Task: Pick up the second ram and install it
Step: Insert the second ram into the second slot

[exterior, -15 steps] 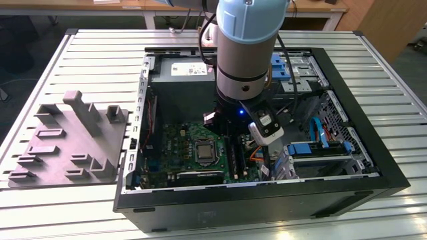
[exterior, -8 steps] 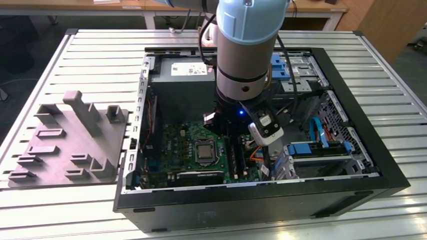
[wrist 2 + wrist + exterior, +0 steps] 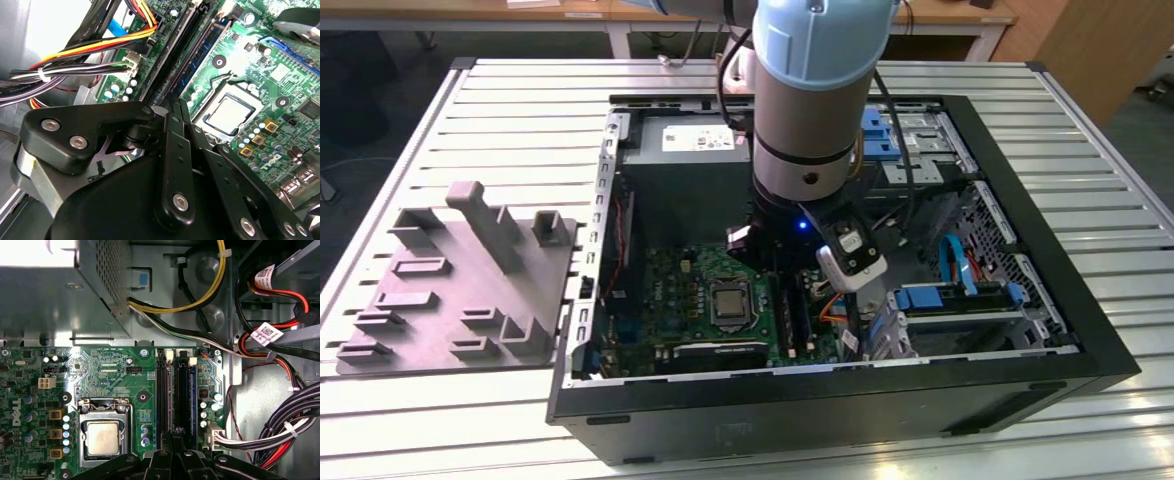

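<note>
Exterior view. Open computer case [image 3: 1107,350] lies on the slatted table [image 3: 1067,130]. A grey fixture tray [image 3: 454,290] sits at 9 o'clock from the case, just beside its wall. The arm [image 3: 807,100] comes straight down inside the case walls. Power supply [image 3: 680,160] is at 10 o'clock of the wrist, drive cage [image 3: 907,140] at 2 o'clock, blue cable [image 3: 958,265] at 3 o'clock. The motherboard [image 3: 667,290] is bare toward 8 o'clock. CPU socket [image 3: 727,300] is near the wrist, with the memory slots [image 3: 790,310] just beside it.

Second wrist view. End effector [image 3: 175,107] is drawn narrow, its fingers [image 3: 175,150] nearly meeting at the tips. The second ram [image 3: 207,55] stands on edge along the slot line, its near end at the tips. Cannot tell whether the tips pinch it or whether it is fully seated. Black memory slots [image 3: 167,65] run alongside, on the side away from the CPU socket [image 3: 225,115]. Beyond the slots an orange, yellow and black cable bundle [image 3: 85,50] crowds the board edge.

First wrist view. End effector [image 3: 172,440] sits over the near end of the memory slots [image 3: 161,390], in line with them. CPU socket [image 3: 103,437] is to one side with open board between. On the other side, capacitors [image 3: 207,405] are just beside the outer row, then the board edge and bundled cables [image 3: 280,430]. The metal power supply [image 3: 65,285] is beyond the slots' far end, well apart from the tips.
</note>
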### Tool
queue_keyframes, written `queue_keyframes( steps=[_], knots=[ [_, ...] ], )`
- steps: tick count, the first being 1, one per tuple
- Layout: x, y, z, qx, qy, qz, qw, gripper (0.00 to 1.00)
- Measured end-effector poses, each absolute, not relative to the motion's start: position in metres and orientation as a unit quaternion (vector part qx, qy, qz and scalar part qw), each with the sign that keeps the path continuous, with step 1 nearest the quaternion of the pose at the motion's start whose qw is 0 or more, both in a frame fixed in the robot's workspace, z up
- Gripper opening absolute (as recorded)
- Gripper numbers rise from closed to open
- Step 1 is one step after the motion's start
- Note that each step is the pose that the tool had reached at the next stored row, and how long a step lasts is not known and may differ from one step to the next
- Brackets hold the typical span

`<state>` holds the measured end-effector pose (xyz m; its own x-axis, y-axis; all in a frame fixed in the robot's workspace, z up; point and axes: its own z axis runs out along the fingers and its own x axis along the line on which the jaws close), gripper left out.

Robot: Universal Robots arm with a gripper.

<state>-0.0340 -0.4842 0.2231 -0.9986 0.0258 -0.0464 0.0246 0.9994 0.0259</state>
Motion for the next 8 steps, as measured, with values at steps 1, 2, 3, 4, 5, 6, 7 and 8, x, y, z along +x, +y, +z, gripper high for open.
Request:
queue_keyframes(
  steps=[1,2,3,4,5,6,7,8],
  knots=[
    [-0.034,-0.4843,0.2231,0.013,1.0,0.013,0.023,0.11],
    [-0.034,-0.4843,0.2231,0.013,1.0,0.013,0.023,0.11],
    [-0.034,-0.4843,0.2231,0.013,1.0,0.013,0.023,0.11],
    [-0.034,-0.4843,0.2229,0.013,1.0,0.013,0.023,0.11],
    [-0.034,-0.4843,0.2227,0.013,1.0,0.013,0.023,0.11],
    [-0.034,-0.4843,0.2227,0.013,1.0,0.013,0.023,0.11],
    [-0.034,-0.4843,0.2227,0.013,1.0,0.013,0.023,0.11],
    [-0.034,-0.4843,0.2226,0.013,1.0,0.013,0.023,0.11]
  ],
)
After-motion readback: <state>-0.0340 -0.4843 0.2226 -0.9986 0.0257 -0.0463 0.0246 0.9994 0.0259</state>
